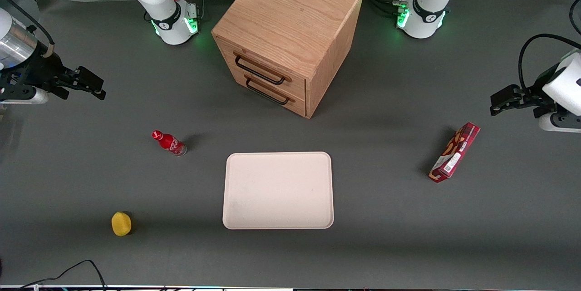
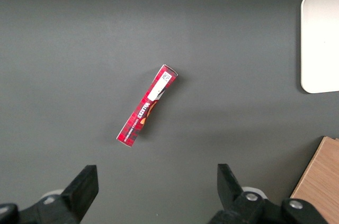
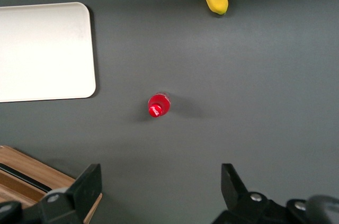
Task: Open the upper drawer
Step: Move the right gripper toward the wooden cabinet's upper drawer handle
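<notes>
The wooden cabinet (image 1: 290,23) stands at the back middle of the table, its two light oak drawers facing the front camera at an angle. The upper drawer (image 1: 268,65) is shut, with its thin black bar handle (image 1: 259,71) across it. The lower drawer (image 1: 273,92) beneath it is shut too. My gripper (image 1: 93,86) hangs above the table toward the working arm's end, well apart from the cabinet, open and empty. In the right wrist view the gripper (image 3: 161,181) is wide open over bare table, with a corner of the cabinet (image 3: 37,173) beside one finger.
A red bottle (image 1: 169,142) stands nearer the front camera than my gripper and shows in the right wrist view (image 3: 158,106). A yellow lemon (image 1: 121,223) lies nearer the front edge. A white tray (image 1: 278,189) lies in front of the cabinet. A red box (image 1: 455,151) lies toward the parked arm's end.
</notes>
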Robot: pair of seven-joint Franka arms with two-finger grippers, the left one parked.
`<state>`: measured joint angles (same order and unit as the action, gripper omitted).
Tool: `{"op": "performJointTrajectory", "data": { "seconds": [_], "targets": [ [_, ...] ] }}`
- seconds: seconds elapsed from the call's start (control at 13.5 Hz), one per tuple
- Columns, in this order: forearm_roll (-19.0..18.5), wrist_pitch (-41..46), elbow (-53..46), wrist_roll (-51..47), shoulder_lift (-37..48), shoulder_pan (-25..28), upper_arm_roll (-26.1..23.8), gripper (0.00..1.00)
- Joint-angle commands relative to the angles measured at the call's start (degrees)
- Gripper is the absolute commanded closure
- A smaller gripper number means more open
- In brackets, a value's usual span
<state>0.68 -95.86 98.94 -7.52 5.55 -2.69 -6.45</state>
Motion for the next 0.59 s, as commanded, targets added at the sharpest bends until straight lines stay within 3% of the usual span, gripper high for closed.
{"op": "performJointTrajectory", "data": {
  "seconds": [0.0, 0.52],
  "targets": [
    [1.2, 1.8, -1.8, 1.3, -0.7, 0.1, 0.5, 0.00],
    [1.2, 3.1, -3.0, 1.3, -1.4, 0.2, 0.3, 0.00]
  ]
}}
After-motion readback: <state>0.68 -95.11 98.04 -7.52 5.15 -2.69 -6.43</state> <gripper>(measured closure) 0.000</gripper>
